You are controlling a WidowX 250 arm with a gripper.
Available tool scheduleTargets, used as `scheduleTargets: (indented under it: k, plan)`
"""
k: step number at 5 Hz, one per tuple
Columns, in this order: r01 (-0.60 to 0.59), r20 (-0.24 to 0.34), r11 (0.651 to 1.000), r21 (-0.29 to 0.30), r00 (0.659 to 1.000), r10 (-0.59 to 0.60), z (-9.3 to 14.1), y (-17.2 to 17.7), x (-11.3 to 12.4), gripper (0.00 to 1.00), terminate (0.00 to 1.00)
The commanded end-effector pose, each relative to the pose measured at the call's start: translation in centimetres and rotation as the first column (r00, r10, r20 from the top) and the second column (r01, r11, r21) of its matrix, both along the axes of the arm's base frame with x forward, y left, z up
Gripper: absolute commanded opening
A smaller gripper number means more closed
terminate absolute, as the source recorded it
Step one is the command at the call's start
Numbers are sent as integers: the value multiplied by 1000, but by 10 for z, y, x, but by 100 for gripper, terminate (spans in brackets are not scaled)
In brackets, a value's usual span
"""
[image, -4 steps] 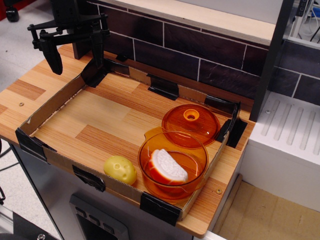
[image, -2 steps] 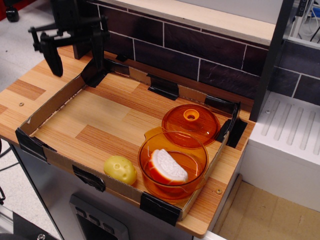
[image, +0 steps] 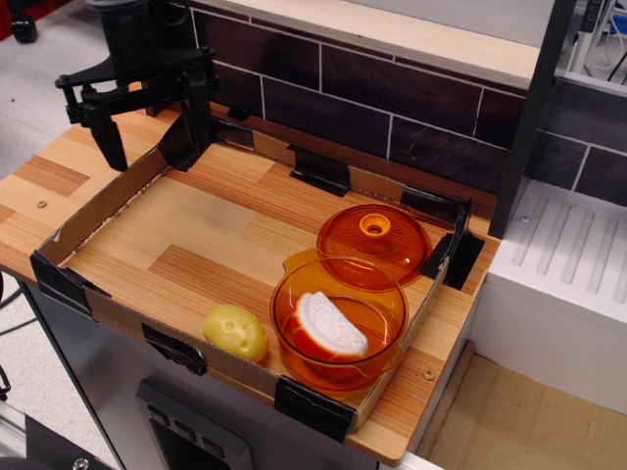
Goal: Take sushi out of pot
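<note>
Black pincer (image: 155,122) hangs wide open and empty over the tray's far left corner, well apart from everything. Sushi (image: 328,327) lies inside the orange pot (image: 339,323) at the near right. Looks like the approach: cross over, drop in, pinch it.

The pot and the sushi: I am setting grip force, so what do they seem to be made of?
The pot looks like hard, glossy, see-through orange plastic: the wood and its contents show through the wall. The sushi inside it looks like matte moulded plastic or rubber, with a white ridged top on an orange-red base; how soft it is cannot be told.
</note>
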State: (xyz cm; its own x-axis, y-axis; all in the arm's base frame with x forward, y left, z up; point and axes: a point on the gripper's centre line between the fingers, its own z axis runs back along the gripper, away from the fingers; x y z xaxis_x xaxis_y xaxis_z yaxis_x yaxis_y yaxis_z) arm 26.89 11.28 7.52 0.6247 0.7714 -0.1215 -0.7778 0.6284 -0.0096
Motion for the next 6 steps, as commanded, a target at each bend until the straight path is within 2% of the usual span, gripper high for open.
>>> scheduleTargets:
  k: [1,2,3,4,6]
  plan:
    - [-91,64,996,-2,994,91,39,-37,-6,100,0]
    - [-130,47,991,11,991,129,43,-61,-15,100,0]
    - [-161,30,986,49,987,160,36,-86,-26,100,0]
    - [-216,51,973,77,976,212,27,-109,-34,100,0]
    - [-265,109,961,71,960,257,2,-136,-42,100,0]
